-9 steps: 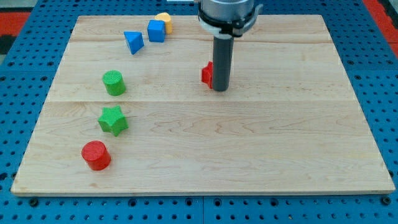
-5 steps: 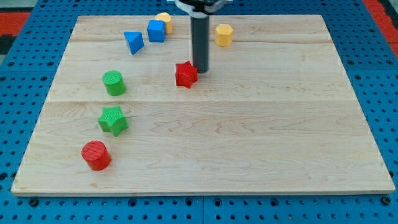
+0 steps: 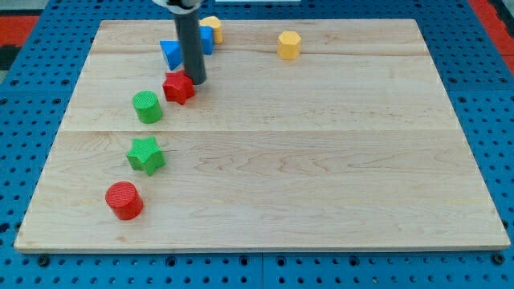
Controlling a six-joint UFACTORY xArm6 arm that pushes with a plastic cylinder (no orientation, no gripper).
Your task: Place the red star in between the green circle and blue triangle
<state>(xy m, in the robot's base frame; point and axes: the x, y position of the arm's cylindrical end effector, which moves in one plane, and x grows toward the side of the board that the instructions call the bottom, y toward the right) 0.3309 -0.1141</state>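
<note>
- Red star (image 3: pixel 178 88): on the wooden board (image 3: pixel 321 177), upper-left area, lying in the gap btwn green circle and blue triangle. Landmark for all below.
- My tip (image 3: pixel 195 82): just to the view's right of the star & slightly above it, touching or all but touching its upper-right edge. Rod runs straight up from there and out of the view's top.
- No pincer on this arm, just the plain rod, so nothing to be apart, together or clamped.
- Green circle (image 3: pixel 147 107): to the star's lower left, near but w/ a small gap showing.
- Blue triangle (image 3: pixel 171 54): right above the star, near, apart; its right side partly hidden behind the rod.
- Blue cube (image 3: pixel 206 38): above & to the right of the star, mostly behind the rod.
- Yellow block (image 3: pixel 212 27) (shape can't tell, half hidden): beyond the cube, further up from the star, touching the cube or just beside it.
- Yellow hexagon-ish block (image 3: pixel 289 45): well to the star's right & up, alone.
- Green star (image 3: pixel 145 155): below the star, a bit left, past the green circle.
- Red cylinder (image 3: pixel 124 201): furthest below the star, to the lower left, near the board's bottom-left corner.
</note>
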